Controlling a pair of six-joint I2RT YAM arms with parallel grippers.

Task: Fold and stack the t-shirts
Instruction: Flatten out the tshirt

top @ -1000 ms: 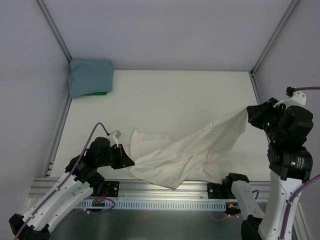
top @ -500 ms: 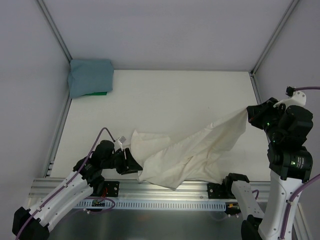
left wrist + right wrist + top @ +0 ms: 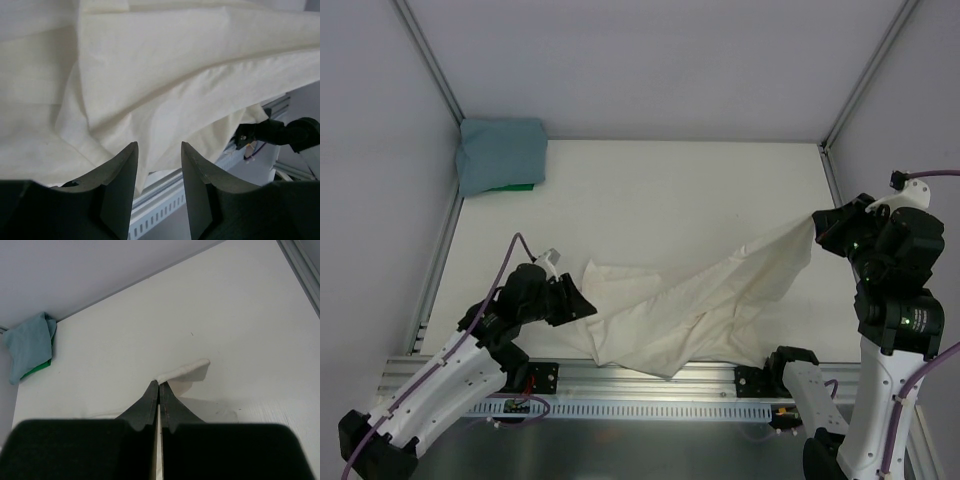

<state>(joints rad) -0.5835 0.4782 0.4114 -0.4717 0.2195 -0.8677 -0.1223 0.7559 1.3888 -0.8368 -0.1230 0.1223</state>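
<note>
Spreading out the cream t-shirt [image 3: 690, 310] looks like the step in hand. It lies rumpled at lower centre of the table [image 3: 670, 190], with one corner lifted toward the right edge. The right gripper [image 3: 817, 228] is clamped tight on that corner, cloth drawn taut. The left gripper [image 3: 582, 305], lower left, stands partly open at the shirt's edge with nothing between its jaws. The teal t-shirt [image 3: 502, 155] sits bundled in the upper left corner. Next, I'd say, the left needs a pinch on an opposite corner so both can pull the shirt flat.

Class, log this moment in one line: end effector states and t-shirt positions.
left end effector: open beside cream t-shirt | right end effector: shut on its lifted corner | teal t-shirt: far-left corner of table
</note>
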